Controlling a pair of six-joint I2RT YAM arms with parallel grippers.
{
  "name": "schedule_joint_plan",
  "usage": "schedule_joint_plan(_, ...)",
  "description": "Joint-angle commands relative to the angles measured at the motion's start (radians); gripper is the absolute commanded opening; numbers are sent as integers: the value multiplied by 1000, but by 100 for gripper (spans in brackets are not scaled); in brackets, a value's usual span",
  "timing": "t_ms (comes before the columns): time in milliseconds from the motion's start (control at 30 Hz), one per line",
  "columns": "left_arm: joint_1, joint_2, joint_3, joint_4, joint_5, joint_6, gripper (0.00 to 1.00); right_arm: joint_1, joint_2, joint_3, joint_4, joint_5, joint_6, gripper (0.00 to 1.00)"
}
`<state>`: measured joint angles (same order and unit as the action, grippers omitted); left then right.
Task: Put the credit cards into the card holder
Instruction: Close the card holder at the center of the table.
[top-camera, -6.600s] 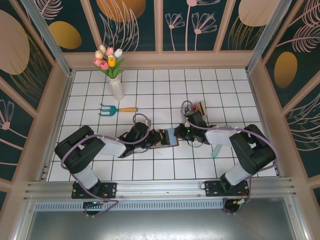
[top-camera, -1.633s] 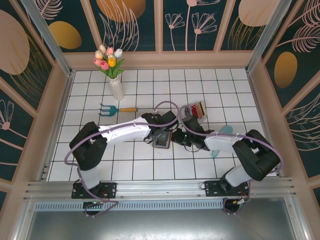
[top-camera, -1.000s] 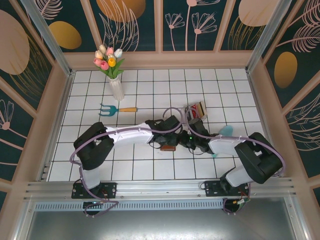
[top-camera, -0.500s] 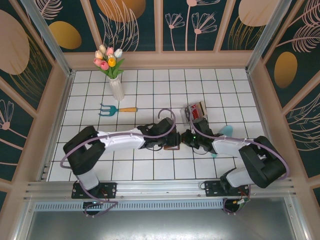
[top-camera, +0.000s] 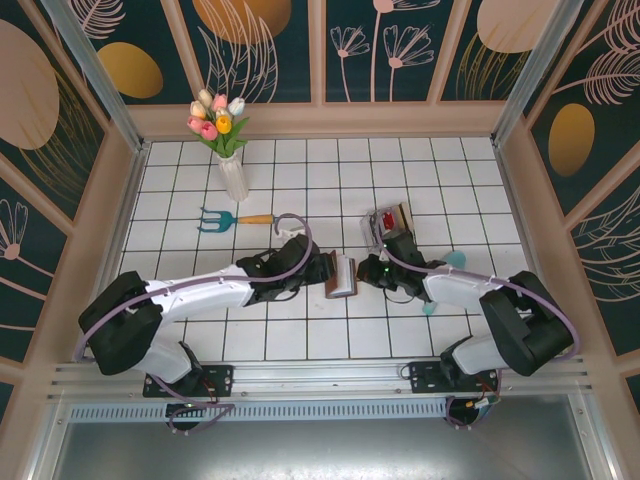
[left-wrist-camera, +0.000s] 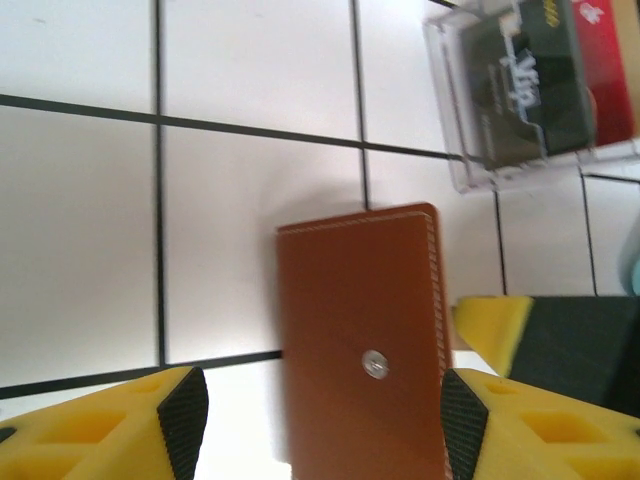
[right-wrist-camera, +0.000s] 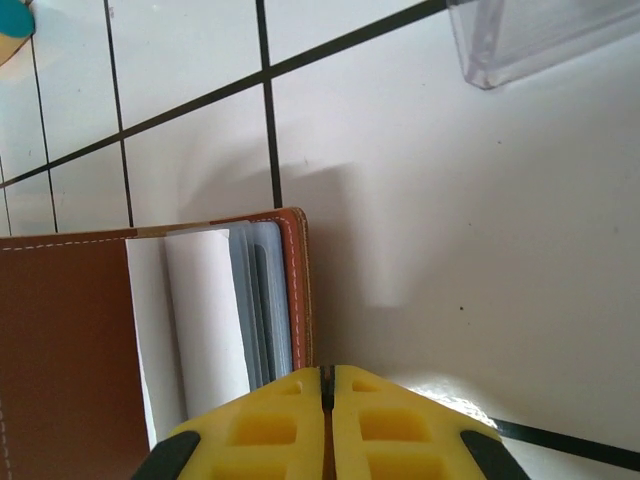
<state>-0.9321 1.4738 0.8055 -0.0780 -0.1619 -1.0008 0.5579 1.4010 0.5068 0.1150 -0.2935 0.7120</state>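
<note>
Place: the card holder (top-camera: 342, 277), a brown leather wallet, lies mid-table on the white tiled table (top-camera: 290, 340) between the two grippers. The clear card rack (top-camera: 390, 222) is near, at its 1 o'clock.
Handling: probably light, with supple thin covers that flex. It could slide on the glossy tile if nudged.
Hold: a stitched cover edge looks best, clear of the snap stud (left-wrist-camera: 375, 364).
Axis: the long side runs 12 to 6 in the top view, and pale sleeves show edge-on inside the cover.
Cards: the credit cards (left-wrist-camera: 520, 80), black and red, stand in the rack. They look stiff, thin and slick.
Left tool: the left gripper (left-wrist-camera: 325, 405) is spread wide astride the wallet, gripping nothing.
Right tool: the right gripper (right-wrist-camera: 327, 378) is pressed together at the wallet's 3 o'clock edge. I cannot tell whether leather is caught.
</note>
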Motion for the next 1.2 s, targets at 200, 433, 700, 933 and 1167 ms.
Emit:
schedule_joint_plan(200, 40, -48, -67, 59, 28, -44, 66, -5, 8, 39, 3, -53, -36, 8)
schedule_joint_plan(433, 41, -29, -58, 70, 52, -35, 66, -5, 4, 50, -9, -60, -39, 8)
schedule_joint_plan(700, 41, -30, -54, 63, 45, -28, 65, -4, -9, 56, -13, -62, -38, 8)
schedule_joint_plan(933, 41, -23, -48, 68, 51, -24, 64, -4, -32, 65, -11, -66, -30, 7)
schedule_joint_plan(1167, 41, -2, -44, 121, 110, -4, 57, -5, -29, 89, -42, -66, -37, 8)
